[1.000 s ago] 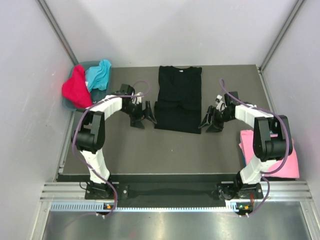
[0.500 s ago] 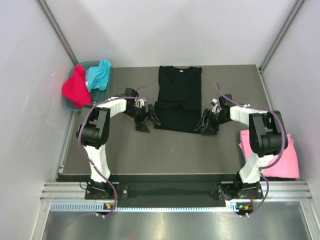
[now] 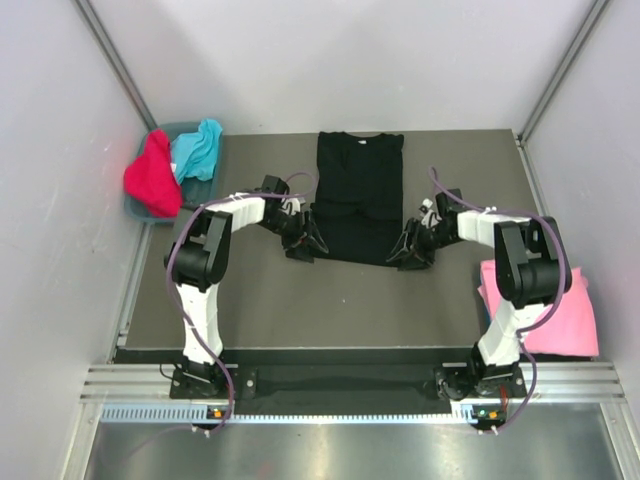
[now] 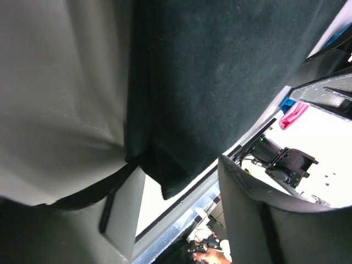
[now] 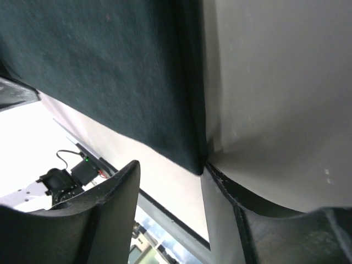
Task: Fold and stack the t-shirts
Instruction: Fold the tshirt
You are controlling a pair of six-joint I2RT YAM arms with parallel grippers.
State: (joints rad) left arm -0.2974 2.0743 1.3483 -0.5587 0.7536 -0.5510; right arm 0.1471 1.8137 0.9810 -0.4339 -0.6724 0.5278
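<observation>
1. The bench (image 3: pixel 250 300) is carrying everything, and the work is looking less than half done: one tee seems finished, one is in progress, and two are waiting.
2. The black t-shirt (image 3: pixel 358 195) is lying flat at the middle of the bench with its collar toward the far wall. No sleeves are sticking out, so the side folds appear made. It is still lying long, so the end-to-end fold is still to come.
3. The pink t-shirt (image 3: pixel 565 320) is sitting at the near right edge, under the right arm. It looks like a flat folded square and is probably serving as the base of the stack.
4. The red t-shirt (image 3: pixel 152 178) and the turquoise t-shirt (image 3: pixel 200 145) are hanging crumpled over a bin (image 3: pixel 210 190) at the far left, neither folded yet.
5. The left gripper (image 3: pixel 305 243) is sitting low at the black tee's near left hem corner. Its jaws are standing apart around the corner in the wrist view and are not yet pinching it.
6. The right gripper (image 3: pixel 408 252) is doing the same at the near right corner. Its jaws are also spread, with the cloth edge lying between them and not yet gripped.
</observation>
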